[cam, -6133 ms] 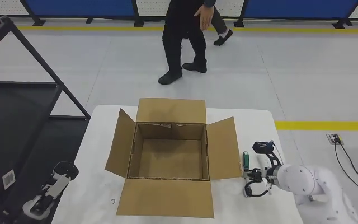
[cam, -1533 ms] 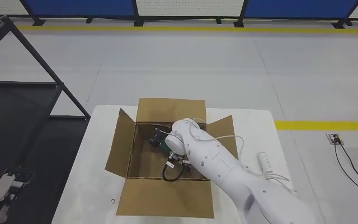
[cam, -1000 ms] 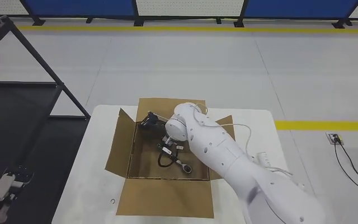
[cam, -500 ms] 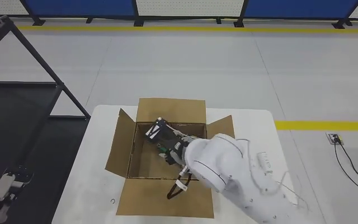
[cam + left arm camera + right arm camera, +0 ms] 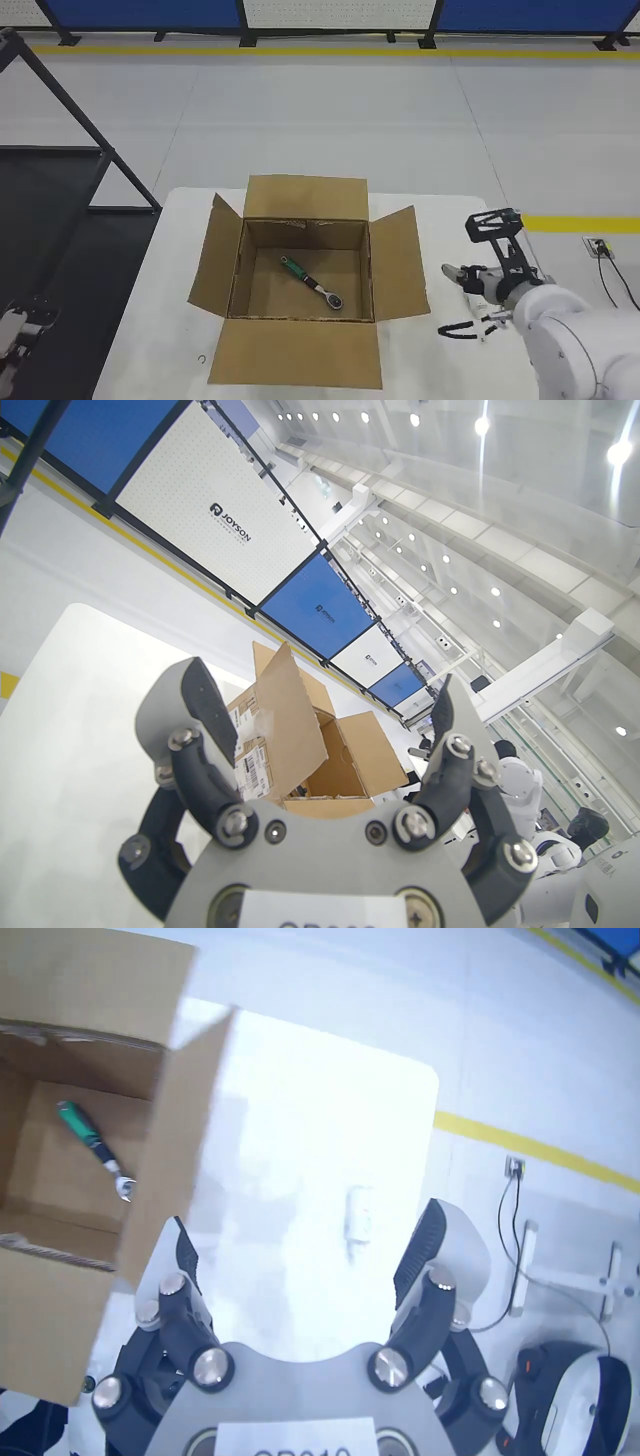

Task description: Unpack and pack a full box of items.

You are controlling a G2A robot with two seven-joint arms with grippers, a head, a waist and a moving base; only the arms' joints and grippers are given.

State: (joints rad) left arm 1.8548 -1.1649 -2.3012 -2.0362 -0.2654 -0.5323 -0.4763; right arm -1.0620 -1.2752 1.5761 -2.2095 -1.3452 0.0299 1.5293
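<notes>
- Right pincer (image 5: 307,1228) is out of the box (image 5: 305,198), now over the table's (image 5: 450,215) right side; spread, empty.
- Ratchet wrench (image 5: 311,283) lies on the box floor.
- Left pincer (image 5: 325,685) spread, empty.

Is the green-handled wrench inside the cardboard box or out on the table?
Inside. The ratchet wrench lies on the floor of the cardboard box, whose four flaps are spread open.

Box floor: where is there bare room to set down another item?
The wrench lies diagonally across the middle of the box. Bare cardboard shows between its handle and the left wall, in the near-left corner, and in the far-right corner.
</notes>
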